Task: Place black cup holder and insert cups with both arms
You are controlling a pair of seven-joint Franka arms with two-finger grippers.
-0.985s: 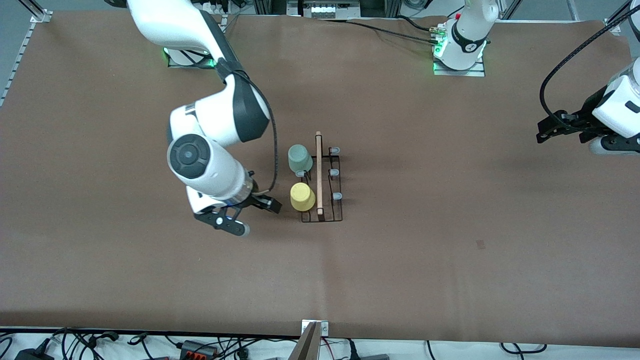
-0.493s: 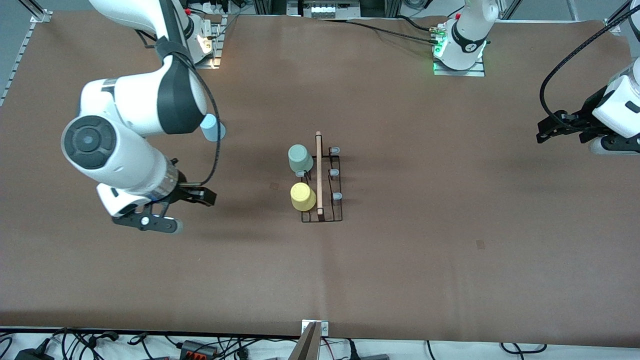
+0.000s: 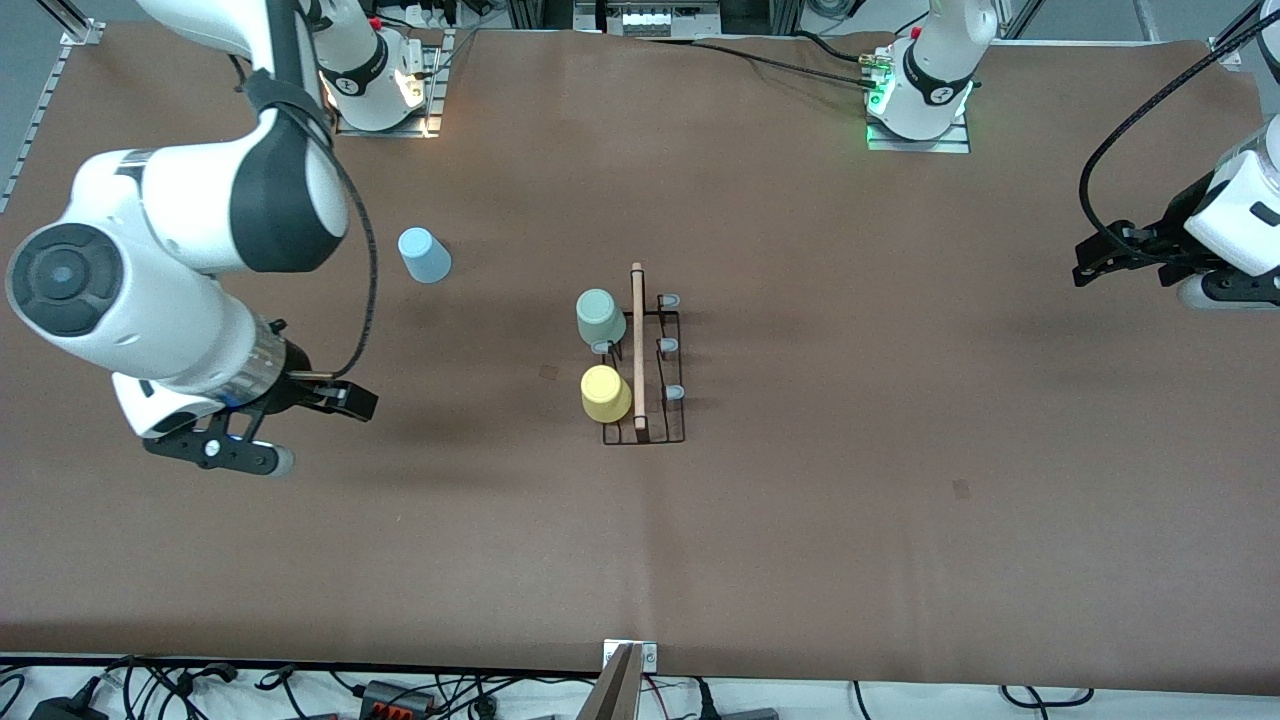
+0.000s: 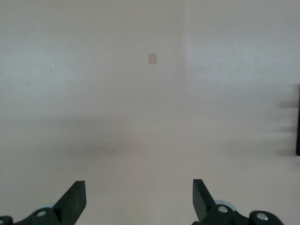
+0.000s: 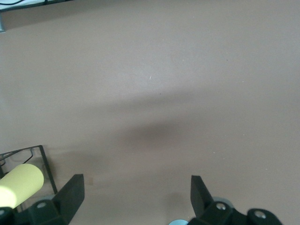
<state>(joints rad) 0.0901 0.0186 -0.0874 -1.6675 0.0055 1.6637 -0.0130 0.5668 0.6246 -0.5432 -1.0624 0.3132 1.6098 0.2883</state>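
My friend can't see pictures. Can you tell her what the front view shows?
A thin black wire cup holder sits mid-table with a mint green plastic cup and a yellow plastic cup on it. A light blue plastic cup stands alone toward the right arm's end. The right tool and left tool hang open over bare table.

Black cup holder (image 3: 644,372) sits mid-table, mint cup (image 3: 600,316) and yellow cup (image 3: 605,393) upturned on its pegs, blue cup (image 3: 424,255) apart toward the right arm's end.
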